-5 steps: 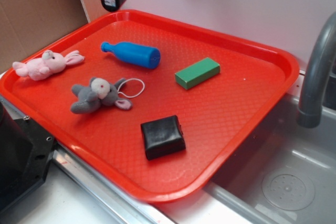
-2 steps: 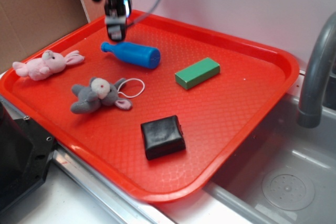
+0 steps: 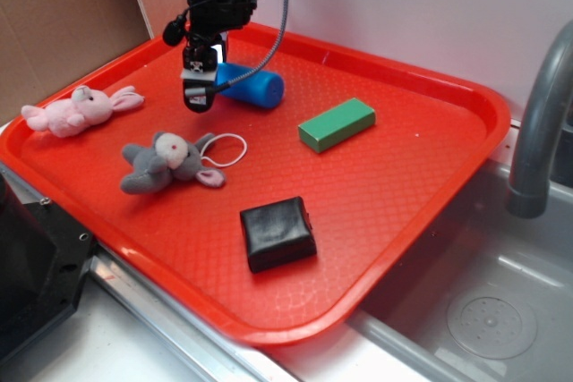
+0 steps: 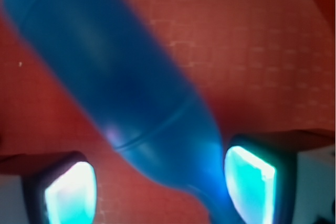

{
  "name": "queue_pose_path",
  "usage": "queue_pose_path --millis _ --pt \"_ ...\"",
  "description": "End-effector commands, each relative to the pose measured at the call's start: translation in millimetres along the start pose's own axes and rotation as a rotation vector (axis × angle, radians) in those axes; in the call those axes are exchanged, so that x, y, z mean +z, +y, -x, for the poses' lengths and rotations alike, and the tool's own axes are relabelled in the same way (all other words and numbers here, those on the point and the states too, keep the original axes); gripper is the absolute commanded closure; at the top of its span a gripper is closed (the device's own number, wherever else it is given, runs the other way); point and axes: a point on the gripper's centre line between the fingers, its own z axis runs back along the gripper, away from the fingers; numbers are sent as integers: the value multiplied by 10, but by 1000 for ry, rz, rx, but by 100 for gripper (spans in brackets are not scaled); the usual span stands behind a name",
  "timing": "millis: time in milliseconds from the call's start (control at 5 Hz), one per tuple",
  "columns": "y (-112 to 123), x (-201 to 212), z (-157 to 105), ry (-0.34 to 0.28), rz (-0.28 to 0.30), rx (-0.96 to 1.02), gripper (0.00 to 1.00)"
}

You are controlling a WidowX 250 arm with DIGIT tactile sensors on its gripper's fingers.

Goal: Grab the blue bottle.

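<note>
Blue bottle (image 3: pixel 255 87) near tray's (image 3: pixel 430 185) back edge: gripper (image 4: pixel 157 184) came down w/ jaws spread round its neck, not pinching yet.

A bright blue plastic bottle (image 3: pixel 252 87), green rectangular block (image 3: pixel 337 124), glossy black pouch (image 3: pixel 277 233), pink (image 3: pixel 70 111) and grey (image 3: pixel 166 162) plush animals are seen on a red waffle-textured tray (image 3: pixel 421 176).

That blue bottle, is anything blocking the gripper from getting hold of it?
Nothing visible is. The gripper is down over the neck end of the blue bottle, and the wrist view shows the bottle lying between its open fingers with only bare red tray around.
</note>
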Motion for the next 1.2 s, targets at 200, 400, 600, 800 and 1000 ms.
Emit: queue_pose_path --millis 200,400,600,800,1000 --pt "57 -227 35 49 -5 76 100" --pt "69 -118 41 36 -43 144 100" --pt "3 372 85 0 -158 423 100" --pt "-415 861 179 -151 -111 674 100" --pt "-665 1376 309 -229 1 920 100"
